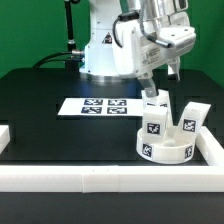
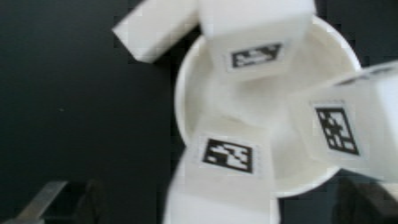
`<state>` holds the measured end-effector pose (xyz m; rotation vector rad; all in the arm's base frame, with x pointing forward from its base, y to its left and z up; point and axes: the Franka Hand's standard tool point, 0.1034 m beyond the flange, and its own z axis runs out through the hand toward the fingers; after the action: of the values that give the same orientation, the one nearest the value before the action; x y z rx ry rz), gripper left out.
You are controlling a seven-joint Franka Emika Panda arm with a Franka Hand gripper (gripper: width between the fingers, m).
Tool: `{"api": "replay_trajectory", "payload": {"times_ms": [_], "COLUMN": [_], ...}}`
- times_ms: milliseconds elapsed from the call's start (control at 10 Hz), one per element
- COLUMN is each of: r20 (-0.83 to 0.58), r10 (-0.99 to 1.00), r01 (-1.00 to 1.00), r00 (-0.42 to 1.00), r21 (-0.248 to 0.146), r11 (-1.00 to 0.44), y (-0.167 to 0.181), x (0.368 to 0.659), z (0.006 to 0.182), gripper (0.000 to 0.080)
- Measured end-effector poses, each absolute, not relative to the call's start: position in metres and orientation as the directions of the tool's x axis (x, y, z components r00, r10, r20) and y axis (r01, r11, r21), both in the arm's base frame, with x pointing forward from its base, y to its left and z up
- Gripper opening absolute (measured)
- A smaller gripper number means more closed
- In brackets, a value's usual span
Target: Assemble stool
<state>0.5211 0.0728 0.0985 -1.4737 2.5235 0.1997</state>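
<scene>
the round seat (image 1: pixel 165 148) sits on the black bench (image 1: pixel 50 110) in the corner of the white border rails (image 1: pixel 60 178), with tagged legs (image 1: pixel 155 118) standing on it. the hand (image 1: pixel 152 88) hangs just above one leg; it is spread.

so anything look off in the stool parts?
Mildly. The legs on the seat don't stand parallel: they splay at different tilts, most clearly in the wrist view. No damage visible. The tool's grip is open.
</scene>
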Motion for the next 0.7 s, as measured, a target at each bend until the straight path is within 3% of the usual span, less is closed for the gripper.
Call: {"api": "replay_trajectory", "payload": {"times_ms": [200,400,700], "r20": [-0.245,-0.197,-0.158], "r10": [-0.924,-0.979,-0.895], "r01": [-0.949,-0.995,-0.908], "r00": [-0.293,0.054,0.417], "r21": [-0.04,-0.093,-0.118], "r11": [0.312,-0.036,-0.402], "y": [0.073,0.079,0.091], "x": [0.521,0.519,0.521], "z": [0.098,0.097,0.102], "gripper": [0.0649,0.0649,0.0649]}}
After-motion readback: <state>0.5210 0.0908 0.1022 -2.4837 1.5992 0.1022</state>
